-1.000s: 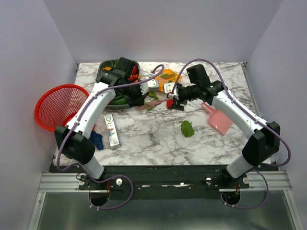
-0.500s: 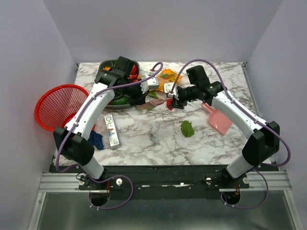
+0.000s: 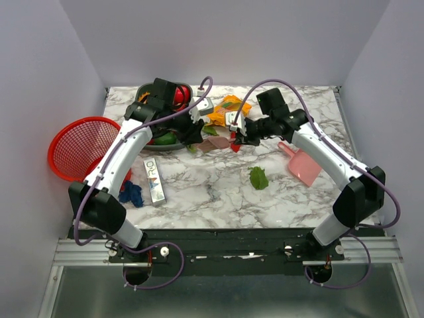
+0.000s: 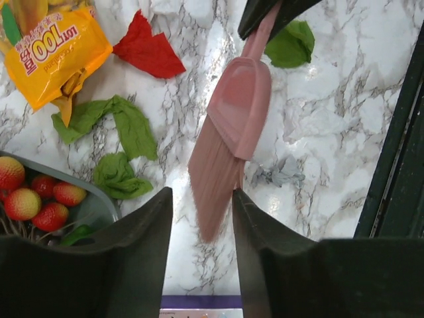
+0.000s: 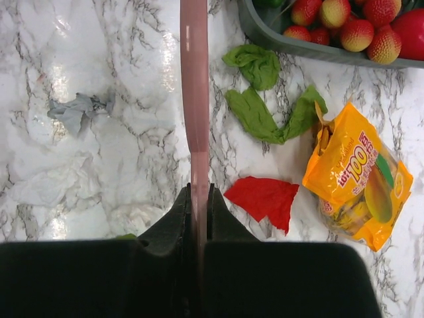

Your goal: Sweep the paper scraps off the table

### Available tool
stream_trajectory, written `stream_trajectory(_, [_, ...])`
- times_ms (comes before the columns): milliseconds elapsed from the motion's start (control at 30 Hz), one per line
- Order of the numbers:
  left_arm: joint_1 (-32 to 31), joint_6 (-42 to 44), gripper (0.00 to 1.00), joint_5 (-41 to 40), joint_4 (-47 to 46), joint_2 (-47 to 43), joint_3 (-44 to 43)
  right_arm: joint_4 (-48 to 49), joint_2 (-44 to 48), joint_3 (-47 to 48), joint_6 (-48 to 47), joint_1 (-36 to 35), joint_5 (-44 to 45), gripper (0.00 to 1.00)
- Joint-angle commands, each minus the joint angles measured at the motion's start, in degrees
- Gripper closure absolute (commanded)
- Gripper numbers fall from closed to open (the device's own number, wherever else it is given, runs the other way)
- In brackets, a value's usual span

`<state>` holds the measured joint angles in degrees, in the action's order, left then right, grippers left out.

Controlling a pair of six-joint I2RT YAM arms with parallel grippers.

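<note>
A pink brush lies over the table between my two grippers. My right gripper is shut on its thin handle. My left gripper is open, and the bristle tips reach loosely between its fingers. Paper scraps lie around the brush: a red one, two green ones by the tray, and a grey one. Another green scrap sits mid-table. A blue one lies at the left edge under my left arm.
The pink dustpan lies at the right. An orange snack bag and a dark fruit tray stand at the back. A red basket hangs off the left side, and a small box lies near it.
My right gripper has shut on the brush handle. My left gripper has opened, let go of the brush and drawn back a little toward the fruit tray.
</note>
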<state>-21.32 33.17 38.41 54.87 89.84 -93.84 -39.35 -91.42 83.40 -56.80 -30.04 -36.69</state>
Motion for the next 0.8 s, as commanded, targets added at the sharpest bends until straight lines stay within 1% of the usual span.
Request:
stream_trajectory(0, [-0.2,-2.6,0.46,6.0,-9.9,-5.3,5.1,-10.4,-2.4,7.4,0.3,0.0,-2.2,0.99])
stream_trajectory(33, [-0.3,-2.5,0.45,7.0,-10.6,-5.6,5.5,-12.4,-3.0,8.3,0.5,0.0,-2.5,0.99])
stream_trajectory(67, [-0.3,-2.6,0.37,7.3,-11.0,-5.6,5.9,-13.2,-3.2,9.5,0.6,0.0,-2.8,0.99])
stream_trajectory(233, [-0.7,-3.8,0.37,8.7,-12.2,-3.9,4.9,-15.0,-4.7,11.9,2.3,-0.1,-2.5,0.99])
stream_trajectory(400, [-1.3,-4.5,0.36,9.0,-15.9,-3.7,5.3,-17.2,-6.6,14.9,3.4,0.0,-3.4,0.99])
stream_trajectory(500, [-1.4,-4.7,0.39,9.7,-16.0,-2.7,4.9,-16.0,-7.0,15.8,6.8,0.0,-3.6,0.99])
stream_trajectory(767, [-1.9,-4.6,0.5,11.3,-14.2,-0.1,3.4,-16.5,-6.8,16.7,7.9,0.0,-3.7,0.99])
